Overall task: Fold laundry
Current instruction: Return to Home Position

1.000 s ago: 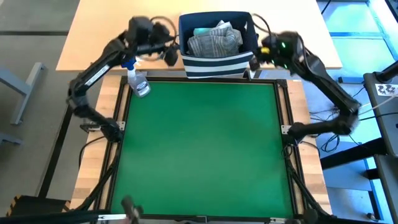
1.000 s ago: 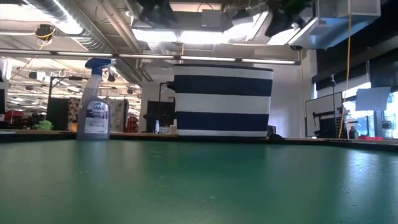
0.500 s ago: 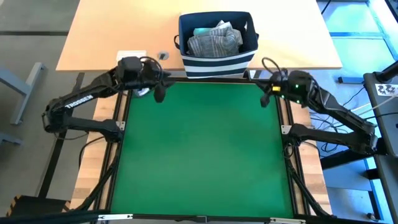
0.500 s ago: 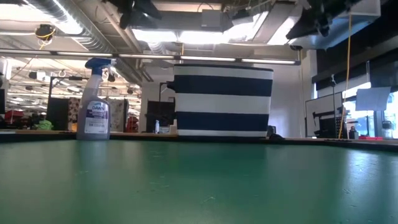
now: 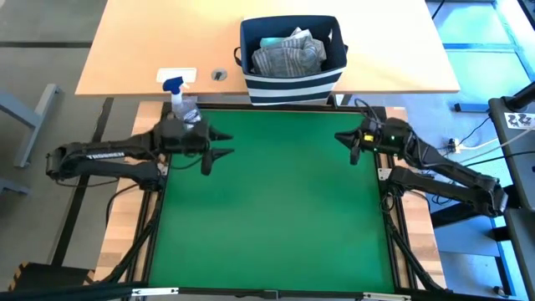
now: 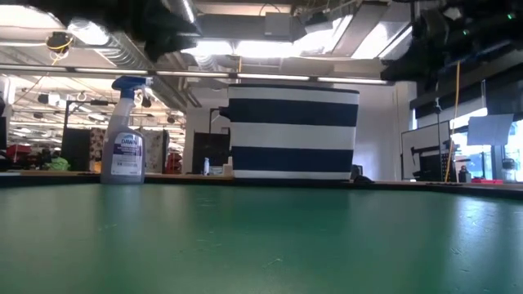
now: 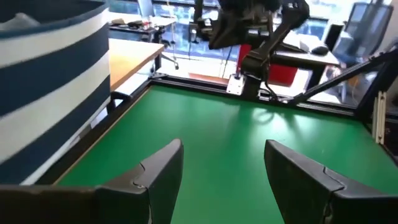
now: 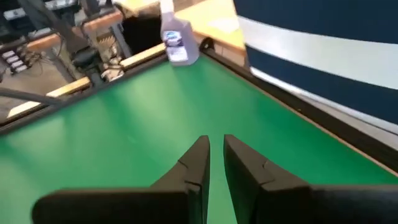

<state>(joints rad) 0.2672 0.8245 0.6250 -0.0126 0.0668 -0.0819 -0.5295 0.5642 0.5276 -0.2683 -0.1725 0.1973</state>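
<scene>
The laundry (image 5: 288,52) lies inside the navy-and-white striped basket (image 5: 292,86), which stands beyond both end effectors, roughly between them and well apart from each. A grey-blue striped shirt (image 5: 291,58) is on top, and a mint-teal garment (image 5: 272,42) shows beside it. The left end effector (image 5: 224,144) hovers over the green worktop (image 5: 276,217) with its fingers about half open and empty; a spray bottle (image 5: 185,109) stands near its wrist, on the basket side. The right end effector (image 5: 345,144) has its fingers almost pressed together and holds nothing. I judge the garments to be light, soft and limp. Lifted by one corner, they would probably sag and come unfolded, so it seems better to pinch through the folded edge of the whole stack.
</scene>
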